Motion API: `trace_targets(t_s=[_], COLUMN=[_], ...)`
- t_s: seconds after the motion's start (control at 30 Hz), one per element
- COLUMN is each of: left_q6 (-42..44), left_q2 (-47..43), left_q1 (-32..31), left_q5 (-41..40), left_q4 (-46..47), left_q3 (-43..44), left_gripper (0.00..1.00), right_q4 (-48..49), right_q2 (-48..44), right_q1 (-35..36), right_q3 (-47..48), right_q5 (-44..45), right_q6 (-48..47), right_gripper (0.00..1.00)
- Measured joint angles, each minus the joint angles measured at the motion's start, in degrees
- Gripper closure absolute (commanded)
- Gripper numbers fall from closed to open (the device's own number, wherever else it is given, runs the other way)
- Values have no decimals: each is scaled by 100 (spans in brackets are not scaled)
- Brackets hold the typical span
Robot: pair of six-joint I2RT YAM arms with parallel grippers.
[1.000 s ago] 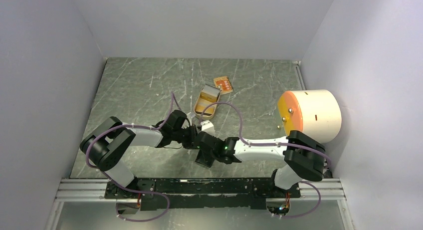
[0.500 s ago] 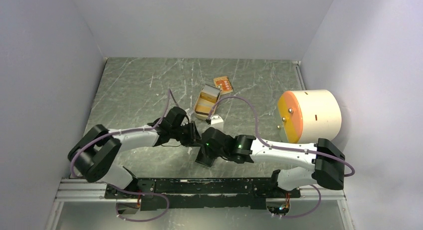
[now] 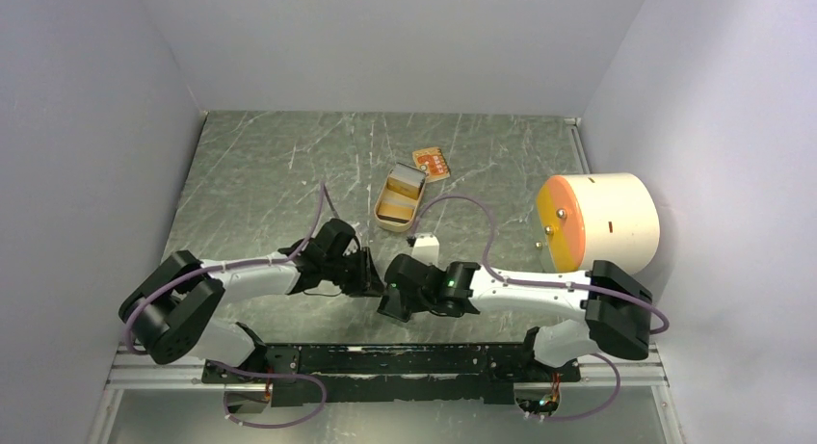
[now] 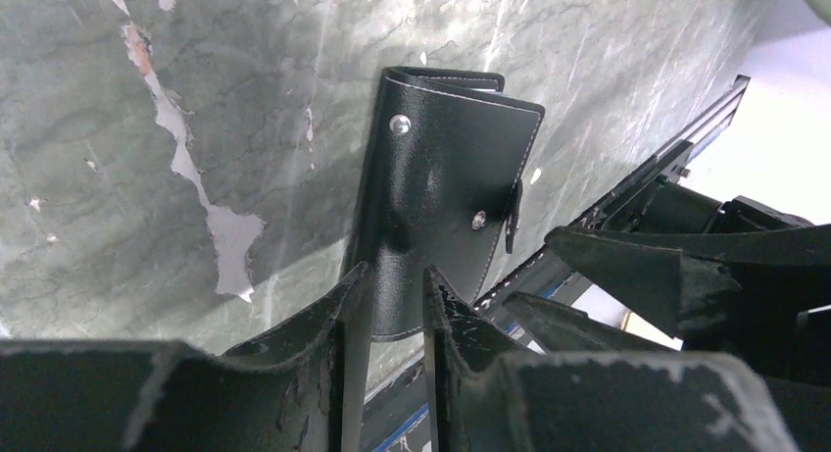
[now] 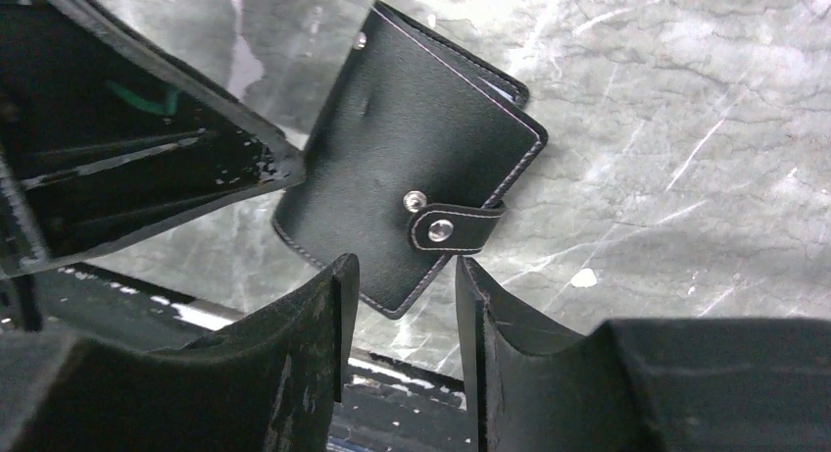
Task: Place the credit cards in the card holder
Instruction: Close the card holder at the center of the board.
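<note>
The card holder [image 4: 441, 192] [image 5: 412, 177] is a black wallet, folded shut and flat on the marble table near its front edge. Its snap tab [image 5: 446, 228] wraps round one side. My left gripper [image 4: 392, 276] [image 3: 371, 275] stands narrowly open over one end of the wallet, whose stitched edge shows in the gap. My right gripper [image 5: 400, 266] [image 3: 390, 295] is open wider over a wallet corner, gripping nothing. In the top view the grippers largely cover the wallet. A tan-orange credit card [image 3: 431, 163] lies farther back. A pale grey card [image 3: 408, 181] rests at the far end of a tin.
The tan-gold oblong tin [image 3: 395, 205] sits just beyond the grippers. A big white cylinder with an orange face [image 3: 602, 222] stands at the right wall. The black mounting rail [image 3: 385, 359] runs along the near edge, close to the wallet.
Both grippers have opened from shut. Both wrists have shifted slightly, and the right gripper has risen a little. The wallet stays where it was.
</note>
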Motion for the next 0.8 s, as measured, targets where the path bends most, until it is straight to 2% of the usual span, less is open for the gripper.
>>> trace_targets(t_s=[0.37,0.6,0.8], left_q6=[-151,-289,-341], left_q2=[317,485,522], left_q1=[-59,-166,-205], left_q5=[343,531,573], left_q4=[732,1082,1172], left_q3=[-243,-308,-308], left_gripper=[73,75,75], right_q4=[-142,-225,-398], right_q2=[328,345,433], right_q1=[0,0,0], right_q3=[0,0,17], right_q5=[330,535,758], right_q6=[129,85,-24], right_gripper=[82,94,100])
